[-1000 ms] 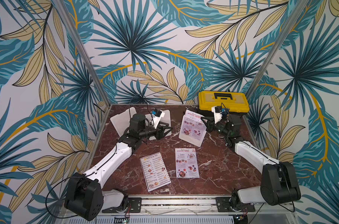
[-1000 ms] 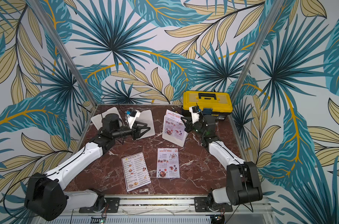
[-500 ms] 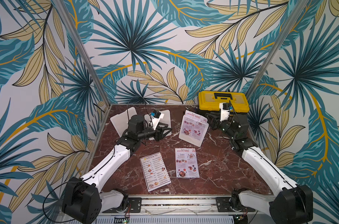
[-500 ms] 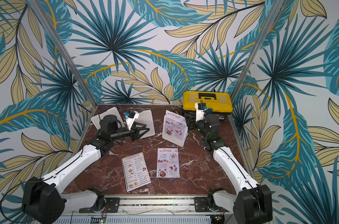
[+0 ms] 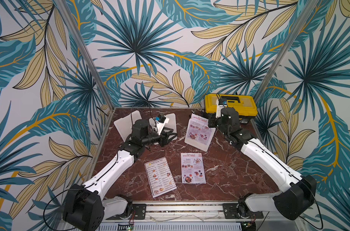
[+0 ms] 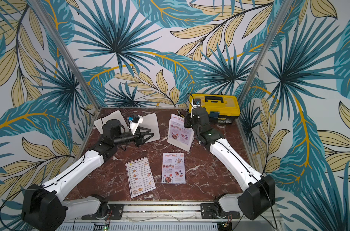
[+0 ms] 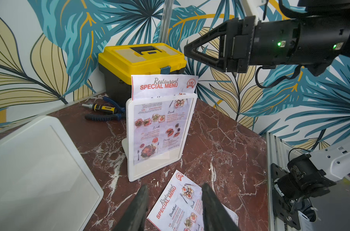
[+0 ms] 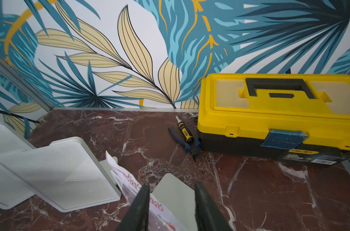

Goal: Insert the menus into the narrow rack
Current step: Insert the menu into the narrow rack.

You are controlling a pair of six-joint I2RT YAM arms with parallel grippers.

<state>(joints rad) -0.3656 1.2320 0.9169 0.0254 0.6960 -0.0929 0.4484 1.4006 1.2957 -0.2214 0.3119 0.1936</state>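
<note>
Two flat, one racked
Near you, the white menu (image 5: 160, 177) and red-titled menu (image 5: 193, 169) lie on the desk (image 5: 230, 176), titles away; beyond, the third menu (image 7: 164, 86) stands title-up in the rack (image 7: 130, 144). Your left fingers (image 7: 139, 210), level, and right fingers (image 8: 203, 208), near its top, gape empty.

Light bright, even, diffuse in every view; source not visible. Shadows faint, soft-edged, slightly darker on marble table (image 8: 220, 160) right against base of yellow toolbox (image 8: 280, 112). Pale sheen on empty clear stand (image 8: 66, 174) well apart from toolbox. Right wrist view smeared: toolbox label unreadable, red lettering on menu (image 8: 130, 184) nearest lens out of focus. Top views crisp at centre; aluminium post (image 5: 280, 52) just beside toolbox slants hard toward frame corner, wide-lens stretch.
</note>
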